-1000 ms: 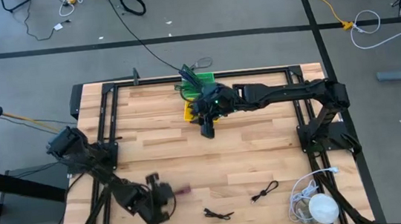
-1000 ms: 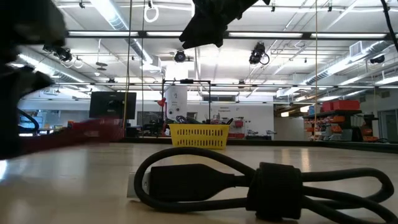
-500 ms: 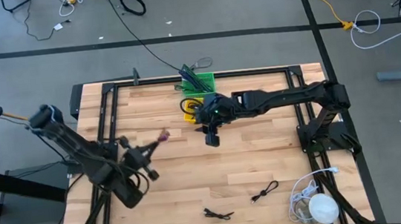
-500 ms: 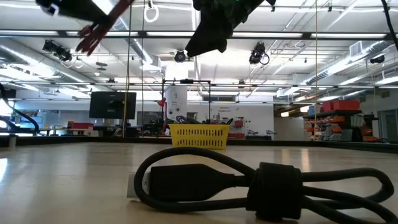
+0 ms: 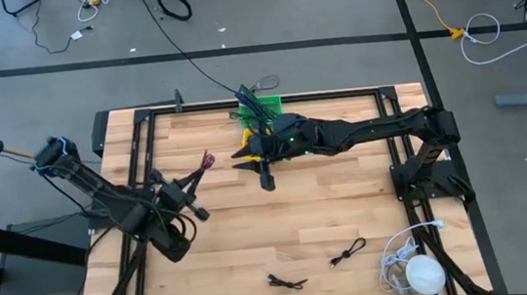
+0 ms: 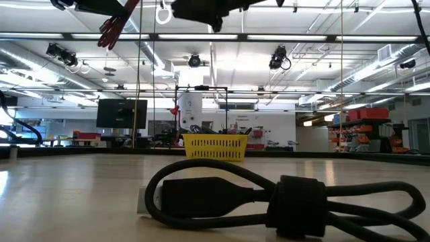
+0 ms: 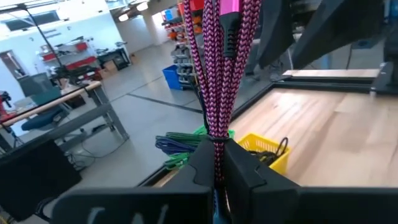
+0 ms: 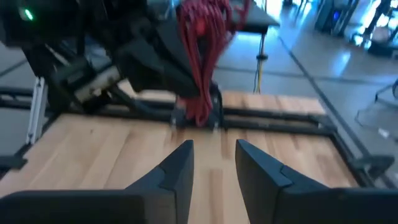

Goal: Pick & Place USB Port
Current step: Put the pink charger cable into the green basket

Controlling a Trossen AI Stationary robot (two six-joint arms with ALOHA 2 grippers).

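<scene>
Gripping braided cable [image 7: 217, 74], left gripper [image 5: 199, 171]

Grey concrete floor [image 5: 42, 92] with black tape lines, bright ceiling strip lights [image 6: 127, 17], distant shelving.

Both arms were dark, jointed and matte, the left arm [image 5: 101, 189] trailing black cable loops near its wrist. The right arm [image 5: 369, 128] showed a small green light, and its fingers [image 8: 177, 171] were black, angular wedges.
</scene>
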